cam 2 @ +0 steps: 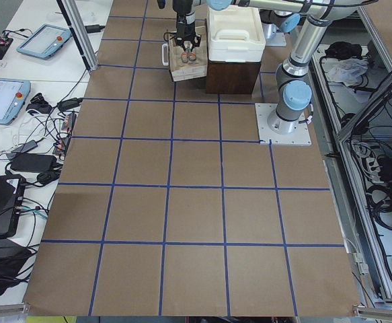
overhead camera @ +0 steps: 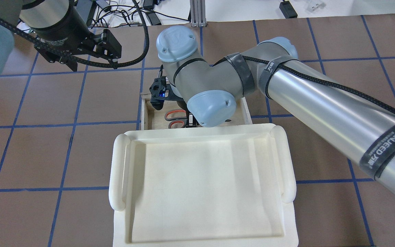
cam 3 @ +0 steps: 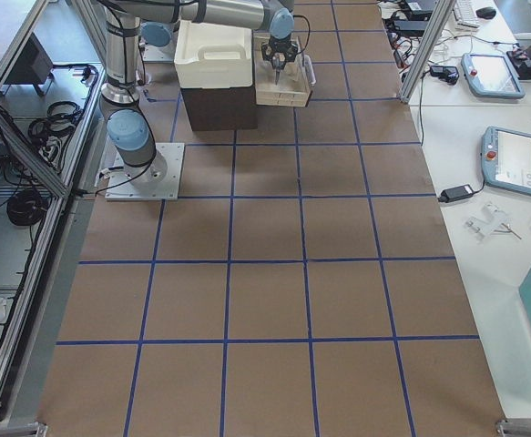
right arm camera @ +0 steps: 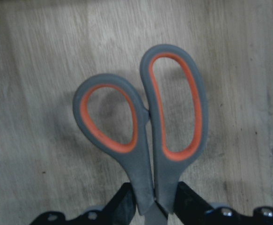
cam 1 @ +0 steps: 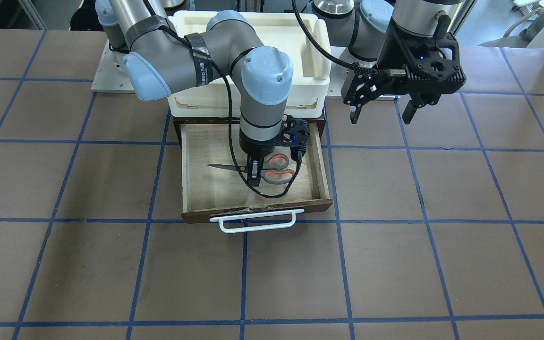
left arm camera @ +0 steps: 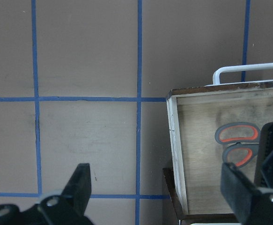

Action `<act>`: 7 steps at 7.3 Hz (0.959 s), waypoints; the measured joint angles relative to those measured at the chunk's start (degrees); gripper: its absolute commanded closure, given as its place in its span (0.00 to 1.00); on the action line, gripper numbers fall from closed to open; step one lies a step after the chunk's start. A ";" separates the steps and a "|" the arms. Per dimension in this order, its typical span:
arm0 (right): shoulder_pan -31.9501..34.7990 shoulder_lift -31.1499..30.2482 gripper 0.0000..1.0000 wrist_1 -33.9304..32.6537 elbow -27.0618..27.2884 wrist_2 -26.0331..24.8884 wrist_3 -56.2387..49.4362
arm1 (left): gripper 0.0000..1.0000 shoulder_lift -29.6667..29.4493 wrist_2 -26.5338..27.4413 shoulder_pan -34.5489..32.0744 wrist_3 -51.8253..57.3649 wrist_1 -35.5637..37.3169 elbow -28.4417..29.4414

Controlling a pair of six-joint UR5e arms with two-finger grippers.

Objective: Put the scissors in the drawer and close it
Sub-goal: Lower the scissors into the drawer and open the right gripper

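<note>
The scissors (cam 1: 279, 163), grey handles lined red-orange, lie low inside the open wooden drawer (cam 1: 321, 160), blades pointing to the view's left. My right gripper (cam 1: 253, 174) reaches down into the drawer and is shut on the scissors near the pivot; the right wrist view shows the handles (right arm camera: 145, 159) held between the fingers over the plywood floor. My left gripper (cam 1: 380, 113) hangs open and empty above the table beside the drawer. The left wrist view shows its spread fingers (left arm camera: 82, 183), the drawer's side wall (left arm camera: 173, 140) and the scissors' handles (left arm camera: 237, 136).
The drawer is pulled out from a dark brown cabinet, its white bar handle (cam 1: 255, 222) facing away from the robot. A white plastic tray (overhead camera: 118, 171) sits on top of the cabinet. Brown table with blue grid lines lies all around.
</note>
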 measured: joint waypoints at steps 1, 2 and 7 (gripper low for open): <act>0.01 -0.01 0.09 -0.80 0.06 0.10 0.27 | 0.00 0.00 0.01 0.00 0.00 0.00 0.00; -0.06 -0.14 0.05 -1.67 0.04 0.37 0.44 | 0.00 0.04 0.04 -0.01 0.00 0.00 0.00; -6.28 -5.32 0.00 -3.32 -0.38 0.72 4.59 | 0.00 0.13 0.12 0.04 -0.06 -0.02 0.00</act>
